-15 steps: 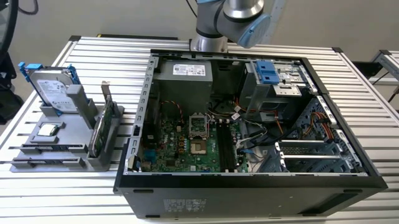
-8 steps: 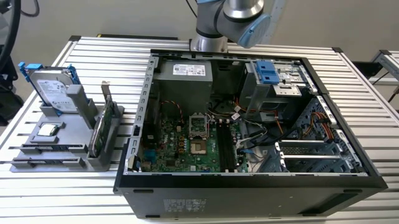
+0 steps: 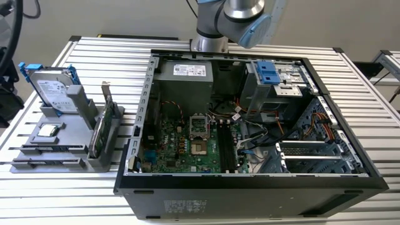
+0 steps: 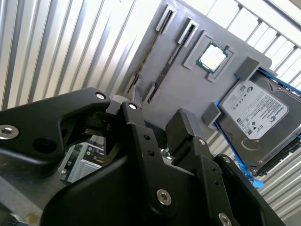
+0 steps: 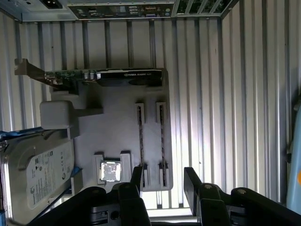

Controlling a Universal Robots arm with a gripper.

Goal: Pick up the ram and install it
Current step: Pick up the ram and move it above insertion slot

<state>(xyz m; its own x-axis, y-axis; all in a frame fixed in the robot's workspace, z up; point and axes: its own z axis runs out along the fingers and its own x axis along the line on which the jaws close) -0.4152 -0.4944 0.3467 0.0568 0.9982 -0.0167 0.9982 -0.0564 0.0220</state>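
Note:
Two slim dark ram sticks stand on edge in the slots of a grey holder (image 5: 117,122), one ram stick (image 5: 140,136) beside the other (image 5: 161,136). In the second wrist view the same ram sticks (image 4: 175,49) run as thin dark lines. In the exterior view they lie at the holder's near end (image 3: 48,148). My gripper (image 5: 164,181) hangs open well above the holder's ram end, with nothing between its black fingers (image 4: 186,125). The open computer case (image 3: 144,117) shows the motherboard's black memory slots (image 3: 226,145).
The holder also carries a silver hard drive with blue rails (image 3: 53,91), a green expansion card with a metal bracket (image 5: 117,75) and a processor chip (image 5: 110,170). The case stands on the exterior view's right of the holder, on a ribbed aluminium table (image 3: 112,51). The arm (image 3: 240,16) rises behind the case.

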